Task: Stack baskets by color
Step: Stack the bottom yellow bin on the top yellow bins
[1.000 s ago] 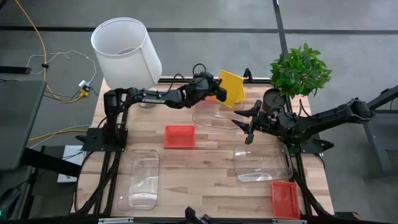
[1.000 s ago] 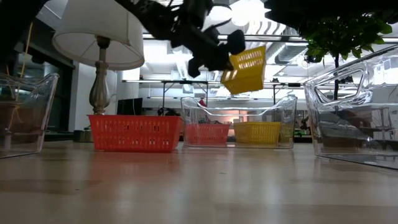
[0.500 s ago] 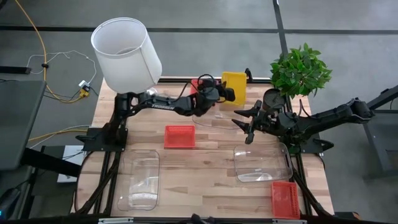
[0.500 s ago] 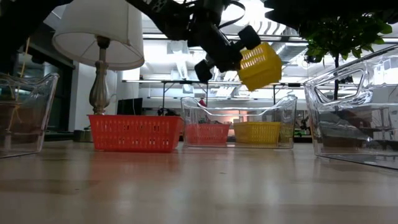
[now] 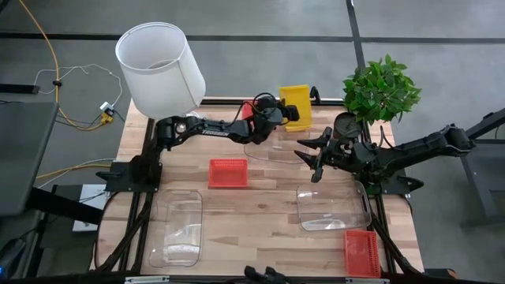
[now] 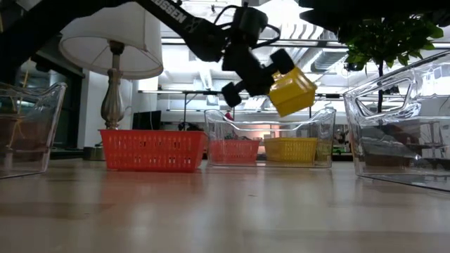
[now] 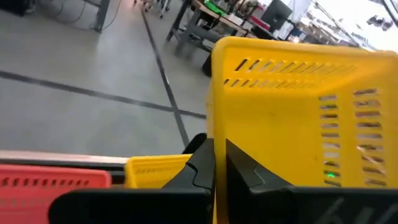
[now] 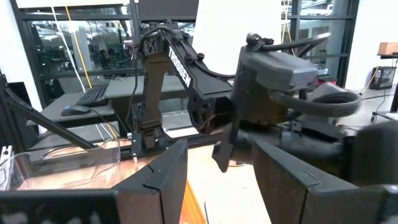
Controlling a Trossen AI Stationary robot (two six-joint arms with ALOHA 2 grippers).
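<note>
My left gripper (image 5: 278, 118) is shut on a yellow basket (image 5: 297, 106), which it keeps in the air above the far clear tub (image 6: 269, 137). A red basket (image 6: 234, 151) and another yellow basket (image 6: 290, 149) sit inside that tub. In the left wrist view they show below the held basket (image 7: 298, 118). A second red basket (image 5: 228, 172) rests on its bottom mid-table. A third red basket (image 5: 361, 251) lies at the near right. My right gripper (image 5: 312, 158) hovers open and empty between the far tub and the right tub. My left gripper pinches one side wall of the yellow basket (image 7: 213, 124) between its two fingers, one finger (image 7: 200, 163) on each face of the wall. The fingers reach it roughly level from the table's left. The basket hangs tilted (image 6: 292, 90), clear of the tub below.
A white lamp (image 5: 158, 67) stands at the far left and a potted plant (image 5: 381, 87) at the far right. Clear tubs sit near left (image 5: 177, 225) and near right (image 5: 333, 207). Bare wood lies between them.
My left gripper has reached farther toward the table's far right, has sunk a little and has rolled at the wrist. The yellow basket has turned with it and now hangs lower, closer over the far clear tub. The grip has stayed shut.
</note>
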